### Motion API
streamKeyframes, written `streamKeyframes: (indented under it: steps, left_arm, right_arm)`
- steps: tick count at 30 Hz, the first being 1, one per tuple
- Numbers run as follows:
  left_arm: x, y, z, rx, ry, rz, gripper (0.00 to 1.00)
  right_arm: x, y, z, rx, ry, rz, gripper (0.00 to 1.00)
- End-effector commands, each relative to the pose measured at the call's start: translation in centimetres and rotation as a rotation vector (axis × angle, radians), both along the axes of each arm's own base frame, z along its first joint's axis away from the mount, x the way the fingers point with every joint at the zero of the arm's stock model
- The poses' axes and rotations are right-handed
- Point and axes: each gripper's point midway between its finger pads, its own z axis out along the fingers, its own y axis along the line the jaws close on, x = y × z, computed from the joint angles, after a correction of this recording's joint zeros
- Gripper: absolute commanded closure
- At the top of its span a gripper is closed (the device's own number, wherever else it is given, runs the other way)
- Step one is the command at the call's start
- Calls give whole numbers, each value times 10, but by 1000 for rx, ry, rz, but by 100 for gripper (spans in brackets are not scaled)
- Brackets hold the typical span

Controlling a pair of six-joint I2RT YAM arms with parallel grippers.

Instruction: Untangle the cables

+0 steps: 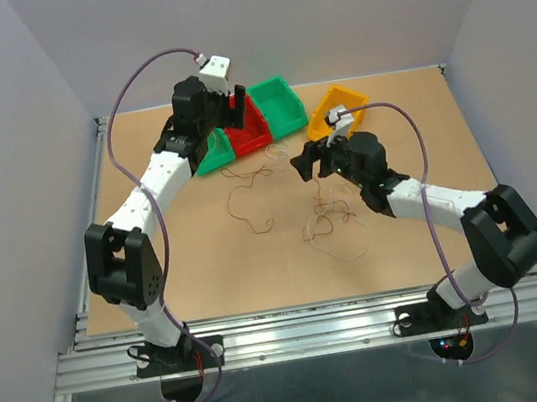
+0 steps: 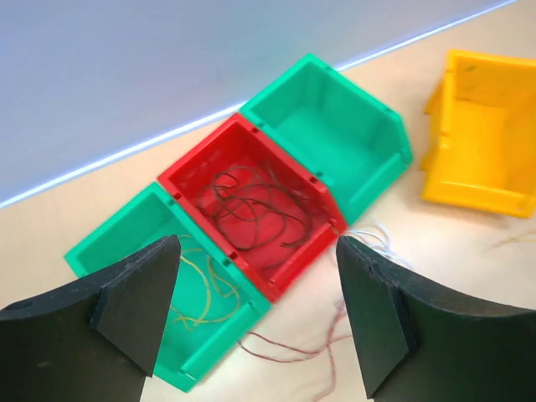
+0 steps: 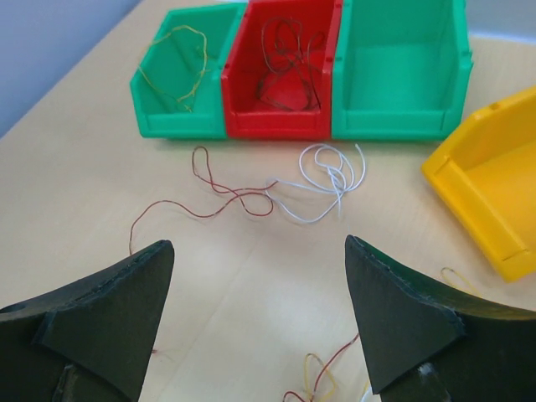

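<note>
Since the cables (image 1: pixel 333 227) are hair-thin, limp and almost weightless, I judge they will slip and snag rather than lift cleanly, so I would pinch a single strand at a free end or an open loop, never at the knot. The main tangle lies mid-table (image 1: pixel 259 273), on the near side of my right pincer (image 3: pixel 260 251). A white cable (image 3: pixel 325 177) and a reddish cable (image 3: pixel 209 199) lie loose before the bins. Dark strands sit in the red bin (image 2: pixel 197 151) and yellow ones in the left green bin (image 2: pixel 113 230). Both pincers are released and empty. My left pincer (image 2: pixel 258 280) hangs above the red bin with its arm stretched far, and my right arm reaches mid-table, elbow bent.
</note>
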Motion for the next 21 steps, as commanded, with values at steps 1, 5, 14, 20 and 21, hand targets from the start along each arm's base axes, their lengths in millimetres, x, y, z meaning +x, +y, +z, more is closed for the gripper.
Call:
streamKeyframes:
  steps: [1,5,14,20,21]
  left_arm:
    - [-45,-30,-5,-88,5,-123,13]
    - [-77,-36,-11,-75,-78,-137,13]
    - [-86,-10,-5,-91,-210,-21,13]
    - [-81,-4,-5,-83,-224,10,13]
    - [-80,-4,-3,-84,-226,11,13]
  right_arm:
    - [27,12,-17,18,122,-57,14]
    - [59,28,-42,30,228,-95,15]
    - [129,44,-104,-10,329,-257,12]
    - [149,53,-142,-80,387,-278,21]
    - [150,56,-144,-90,391,-279,24]
